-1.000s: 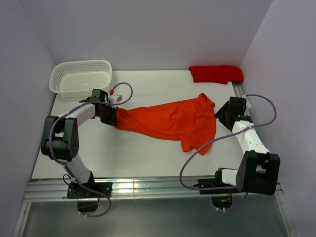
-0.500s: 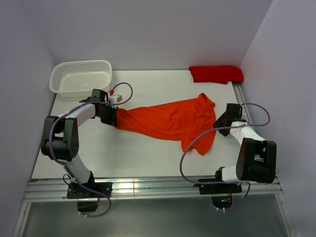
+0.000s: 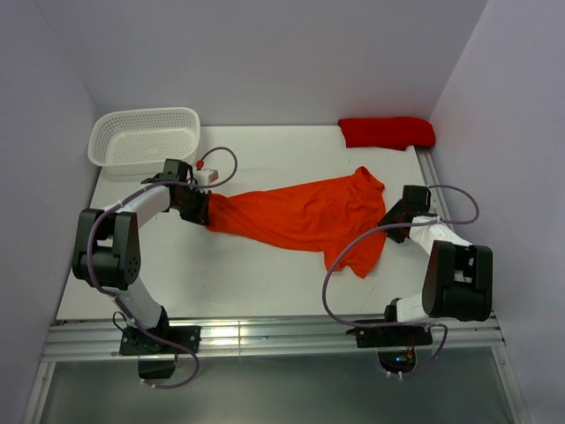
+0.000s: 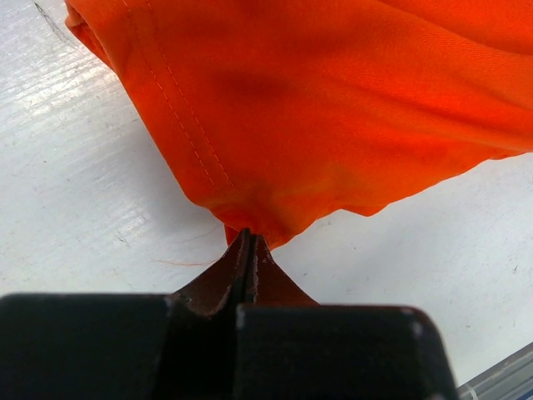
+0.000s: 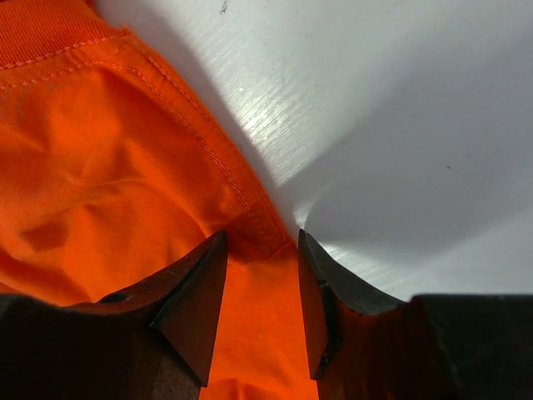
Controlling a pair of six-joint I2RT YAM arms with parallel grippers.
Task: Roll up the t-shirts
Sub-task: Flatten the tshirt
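white tabletop carries the bright orange thin-fabric t-shirt, spread loosely across its middle. left gripper jaws pinch one bunched end, likely anchoring it; right gripper jaws stand spread astride the opposite hemmed edge, not yet clamped.

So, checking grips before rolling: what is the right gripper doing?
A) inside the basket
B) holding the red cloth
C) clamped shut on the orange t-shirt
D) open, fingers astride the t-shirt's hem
D: the right gripper is open in its wrist view, the hem of the orange t-shirt between its fingers.
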